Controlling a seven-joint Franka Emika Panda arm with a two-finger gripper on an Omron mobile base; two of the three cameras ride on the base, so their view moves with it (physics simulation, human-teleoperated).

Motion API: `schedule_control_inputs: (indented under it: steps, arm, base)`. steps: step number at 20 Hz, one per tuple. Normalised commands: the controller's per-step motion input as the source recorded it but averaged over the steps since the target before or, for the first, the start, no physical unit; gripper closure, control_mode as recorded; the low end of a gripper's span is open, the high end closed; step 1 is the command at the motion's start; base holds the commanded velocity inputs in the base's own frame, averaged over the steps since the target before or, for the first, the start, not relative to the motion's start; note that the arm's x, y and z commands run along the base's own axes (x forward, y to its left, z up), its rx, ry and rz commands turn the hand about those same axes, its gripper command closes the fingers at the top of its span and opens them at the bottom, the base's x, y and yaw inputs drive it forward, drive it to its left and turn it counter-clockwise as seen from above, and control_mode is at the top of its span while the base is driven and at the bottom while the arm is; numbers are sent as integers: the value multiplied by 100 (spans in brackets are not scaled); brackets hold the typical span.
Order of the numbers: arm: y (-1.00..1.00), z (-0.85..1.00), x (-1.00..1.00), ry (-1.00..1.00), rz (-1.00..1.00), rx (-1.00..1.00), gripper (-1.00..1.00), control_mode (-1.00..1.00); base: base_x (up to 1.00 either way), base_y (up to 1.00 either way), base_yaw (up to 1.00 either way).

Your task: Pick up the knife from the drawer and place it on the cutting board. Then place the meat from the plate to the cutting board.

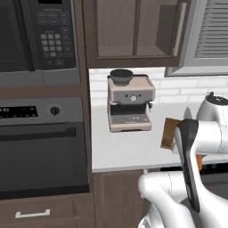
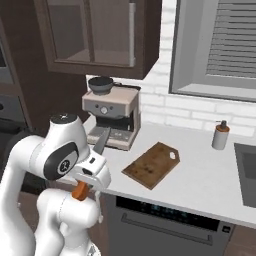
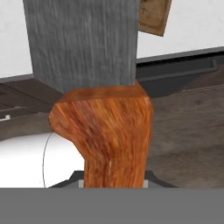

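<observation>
Right base view: hand (image 2: 89,176) clamped on knife (image 2: 95,155), up off the table (image 2: 210,185) | cutting board (image 2: 151,164) bare, at 3 o'clock from knife | left: set knife down, then meat

Counter (image 2: 200,185) with cutting board (image 2: 151,164), coffee machine (image 2: 112,120)

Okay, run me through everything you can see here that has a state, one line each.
knife: held in the gripper, off the counter, blade pointing up.
gripper: shut on the knife's wooden handle.
cutting board: flat on the counter, bare.
upper cabinet door: closed.
coffee machine: upright on the counter.
</observation>
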Motion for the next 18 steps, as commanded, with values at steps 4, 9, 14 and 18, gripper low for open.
schedule_control_inputs:
  steps: [4, 9, 14, 18]
  arm:
    - [0, 0, 0, 0, 0, 0, 100, 100]
    - [-43, 0, 14, 0, -4, 3, 100, -100]
    - [-92, -7, 16, 3, 3, 1, 100, -100]
    - [-56, -8, 50, 4, 17, -1, 100, -100]
  base:
    - [45, -1, -17]
    - [8, -14, -5]
    - [0, 0, 0]
    - [0, 0, 0]
